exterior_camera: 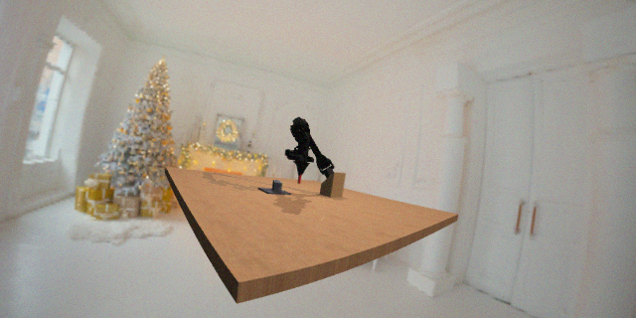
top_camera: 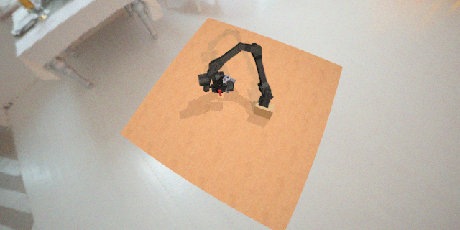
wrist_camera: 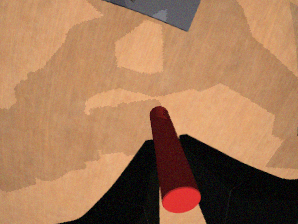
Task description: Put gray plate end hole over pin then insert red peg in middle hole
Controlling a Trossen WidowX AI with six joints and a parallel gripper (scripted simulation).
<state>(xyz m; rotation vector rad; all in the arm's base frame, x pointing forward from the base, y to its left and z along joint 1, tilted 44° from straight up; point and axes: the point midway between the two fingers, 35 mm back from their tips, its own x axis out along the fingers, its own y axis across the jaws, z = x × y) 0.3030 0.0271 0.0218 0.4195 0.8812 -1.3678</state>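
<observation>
The gripper [top_camera: 220, 90] [exterior_camera: 300, 174] [wrist_camera: 167, 140] is shut on the red peg [top_camera: 220, 93] [exterior_camera: 299, 179] [wrist_camera: 172, 160]. It holds the peg above the table, pointing down, beside the base. The base [exterior_camera: 265, 190] [wrist_camera: 182, 17] is a flat gray-blue slab on the table; in the wrist view only its edge and one corner show at the top. A small raised gray part [exterior_camera: 277, 185] stands on it. In the top view gray parts with dark spots [top_camera: 227, 78] show just behind the gripper. Plate and base cannot be told apart clearly, and the middle hole cannot be made out.
The arm's block-shaped mount [top_camera: 263, 111] [exterior_camera: 334, 185] stands on the wooden table top [top_camera: 223, 151] [exterior_camera: 318, 229], to the right of the base in the top and exterior views. The arm arches over from there, and its shadows fall on the table around the base.
</observation>
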